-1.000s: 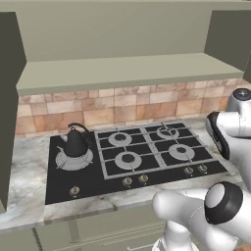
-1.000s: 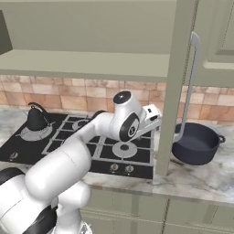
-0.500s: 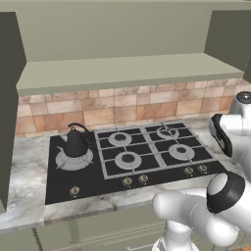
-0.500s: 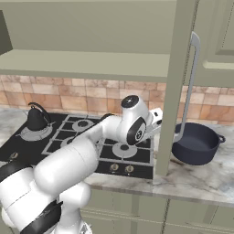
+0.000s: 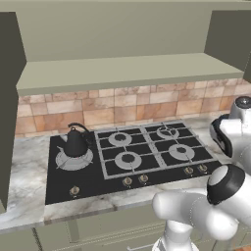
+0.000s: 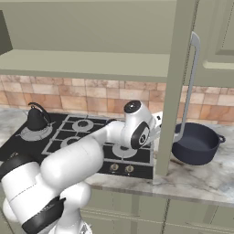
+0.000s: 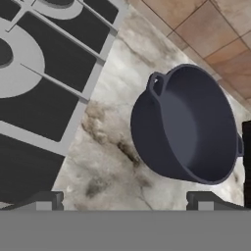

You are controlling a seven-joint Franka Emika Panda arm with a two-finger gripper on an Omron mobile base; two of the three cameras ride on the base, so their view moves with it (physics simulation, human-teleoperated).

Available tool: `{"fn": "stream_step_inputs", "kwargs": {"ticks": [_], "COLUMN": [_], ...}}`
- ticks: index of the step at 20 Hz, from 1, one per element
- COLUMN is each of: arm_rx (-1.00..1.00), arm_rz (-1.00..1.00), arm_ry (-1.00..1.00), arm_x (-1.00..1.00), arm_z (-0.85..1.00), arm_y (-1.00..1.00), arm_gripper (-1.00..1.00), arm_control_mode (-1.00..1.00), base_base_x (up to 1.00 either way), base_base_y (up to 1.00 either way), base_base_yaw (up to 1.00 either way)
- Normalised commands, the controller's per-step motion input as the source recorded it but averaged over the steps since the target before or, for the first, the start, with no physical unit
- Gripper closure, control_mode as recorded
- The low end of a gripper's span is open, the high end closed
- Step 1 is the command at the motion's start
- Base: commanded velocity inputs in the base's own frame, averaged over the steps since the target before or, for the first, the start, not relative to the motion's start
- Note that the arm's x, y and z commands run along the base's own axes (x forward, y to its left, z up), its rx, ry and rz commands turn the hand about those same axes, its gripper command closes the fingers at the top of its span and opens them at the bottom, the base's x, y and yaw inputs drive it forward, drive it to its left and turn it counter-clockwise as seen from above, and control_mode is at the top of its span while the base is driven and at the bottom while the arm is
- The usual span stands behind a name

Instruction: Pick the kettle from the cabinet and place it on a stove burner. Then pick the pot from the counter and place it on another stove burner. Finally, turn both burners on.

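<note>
Already the kettle (image 5: 76,142) sits on the large silvery burner (image 5: 73,159) at the hob's left end. Meanwhile the navy pot (image 7: 188,125) rests on the marbled worktop (image 7: 105,162) just beside the hob. Off to its side the pincer (image 7: 125,200) hovers, spread wide and holding nothing.

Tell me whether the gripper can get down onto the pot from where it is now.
Probably yes. The gripper is open and looks straight at the pot, which sits alone on the counter beside the stove, with nothing between them. The open cabinet door stands near the pot, so the approach is tight.
</note>
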Motion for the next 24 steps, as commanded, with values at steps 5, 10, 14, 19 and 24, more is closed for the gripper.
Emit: {"fn": "stream_step_inputs", "kwargs": {"ticks": [5, 10, 14, 19, 24], "arm_rx": [-0.03, 0.00, 0.00, 0.00, 0.00], "arm_rz": [0.00, 0.00, 0.00, 0.00, 0.00], "arm_ry": [0.00, 0.03, 0.04, 0.05, 0.03], "arm_x": [0.18, 0.18, 0.11, 0.10, 0.10], "arm_z": [-0.02, -0.02, -0.04, -0.06, -0.08], "arm_y": [0.00, -0.09, -0.21, -0.25, -0.20], "arm_gripper": [-1.00, -1.00, -1.00, -1.00, -1.00], "arm_control_mode": [-1.00, -1.00, -1.00, -1.00, -1.00], "base_base_x": [0.00, 0.00, 0.00, 0.00, 0.00], "base_base_y": [0.00, 0.00, 0.00, 0.00, 0.00], "base_base_yaw": [0.00, 0.00, 0.00, 0.00, 0.00]}}
